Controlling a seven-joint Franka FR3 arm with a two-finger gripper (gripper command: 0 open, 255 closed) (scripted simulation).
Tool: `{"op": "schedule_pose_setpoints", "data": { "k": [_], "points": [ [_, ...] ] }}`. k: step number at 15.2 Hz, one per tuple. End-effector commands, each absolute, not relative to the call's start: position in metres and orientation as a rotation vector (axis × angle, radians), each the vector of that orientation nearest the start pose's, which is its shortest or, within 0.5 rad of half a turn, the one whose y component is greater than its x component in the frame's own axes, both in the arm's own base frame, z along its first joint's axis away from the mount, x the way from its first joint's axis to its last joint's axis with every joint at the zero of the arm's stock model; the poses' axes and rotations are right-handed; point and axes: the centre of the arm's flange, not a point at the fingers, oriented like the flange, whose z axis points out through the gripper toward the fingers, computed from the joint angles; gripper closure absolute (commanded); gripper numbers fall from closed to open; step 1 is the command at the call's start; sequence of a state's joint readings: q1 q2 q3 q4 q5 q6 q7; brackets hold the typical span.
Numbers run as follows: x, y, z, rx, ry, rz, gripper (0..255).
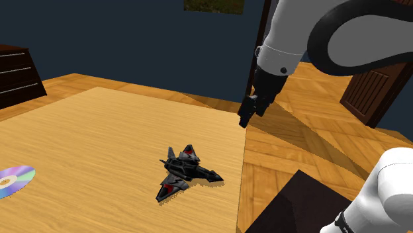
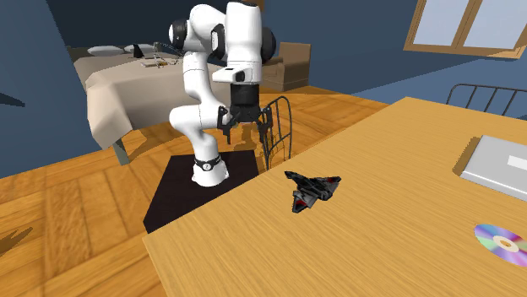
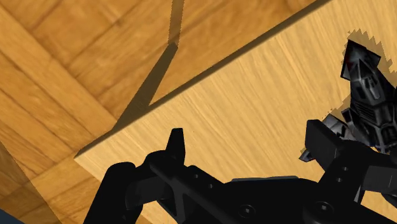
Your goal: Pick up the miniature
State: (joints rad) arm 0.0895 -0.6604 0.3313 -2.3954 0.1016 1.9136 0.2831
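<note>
One black, red-marked jet miniature [image 1: 185, 172] lies flat on the wooden table [image 1: 99, 132], its long axis running nine to three in the shoulder view, slim end at three. At one o'clock from it hovers the gripper [image 1: 246, 118], fingers [image 3: 177, 145] wide apart.

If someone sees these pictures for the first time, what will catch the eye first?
The dark toy jet with red marks, lying on the wooden table. Next, the big white arm beyond the table's edge, its black end effector open and raised near that edge. A shiny disc lies at the shoulder view's left edge.
</note>
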Motion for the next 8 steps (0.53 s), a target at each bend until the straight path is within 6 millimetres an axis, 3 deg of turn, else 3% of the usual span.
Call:
{"op": "schedule_pose_setpoints", "data": {
  "k": [1, 8],
  "points": [
    [0.334, 0.201, 0.532, -3.178, -0.113, -0.281, 0],
    [0.333, 0.280, 0.483, -3.183, -0.179, -0.270, 0]
  ]
}}
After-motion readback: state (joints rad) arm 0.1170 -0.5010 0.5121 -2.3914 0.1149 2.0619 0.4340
